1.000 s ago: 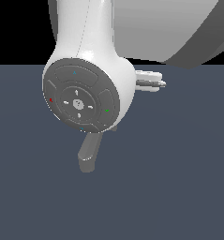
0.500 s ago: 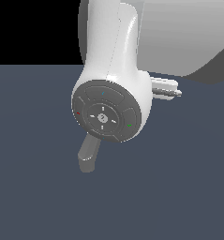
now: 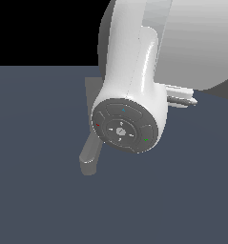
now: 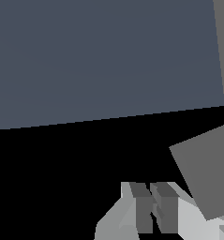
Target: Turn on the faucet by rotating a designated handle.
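Hand (image 4: 153, 213) nearly closed, empty, beside faucet (image 4: 205, 171).

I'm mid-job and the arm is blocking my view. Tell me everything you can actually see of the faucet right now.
Little of the faucet shows. In the exterior view a thick matte grey spout with a rounded tip pokes out below the robot arm, slanting down toward that view's left, with a flat grey slab rising behind it. The arm hides the rest, including the handle. In the wrist view a plain grey block face sits close beside the gripper, whose fingers look pressed together. Contact cannot be judged.

Flat, even simulator light, sharp throughout, soft shading, no glare or blur.
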{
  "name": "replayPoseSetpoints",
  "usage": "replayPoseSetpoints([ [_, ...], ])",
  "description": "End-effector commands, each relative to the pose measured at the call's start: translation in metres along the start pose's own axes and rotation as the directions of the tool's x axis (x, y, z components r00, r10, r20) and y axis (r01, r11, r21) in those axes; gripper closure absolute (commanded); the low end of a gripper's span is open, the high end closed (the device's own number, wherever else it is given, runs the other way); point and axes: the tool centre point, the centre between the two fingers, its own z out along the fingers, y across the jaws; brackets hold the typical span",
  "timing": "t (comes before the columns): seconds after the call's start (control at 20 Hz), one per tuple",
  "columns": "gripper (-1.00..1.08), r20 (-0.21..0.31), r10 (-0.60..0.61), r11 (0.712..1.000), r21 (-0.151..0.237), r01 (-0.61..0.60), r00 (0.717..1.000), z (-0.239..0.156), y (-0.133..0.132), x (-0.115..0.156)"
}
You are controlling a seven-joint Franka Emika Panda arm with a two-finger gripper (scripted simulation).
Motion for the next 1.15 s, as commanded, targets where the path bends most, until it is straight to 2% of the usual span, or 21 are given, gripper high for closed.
replayPoseSetpoints([
  [0.0,1.08,0.022,-0.103,0.964,-0.245,0.105,0.994,-0.005,0.039,0.005],
  [1.1,1.08,0.011,-0.123,0.958,-0.258,0.122,0.992,0.003,0.015,0.064],
])
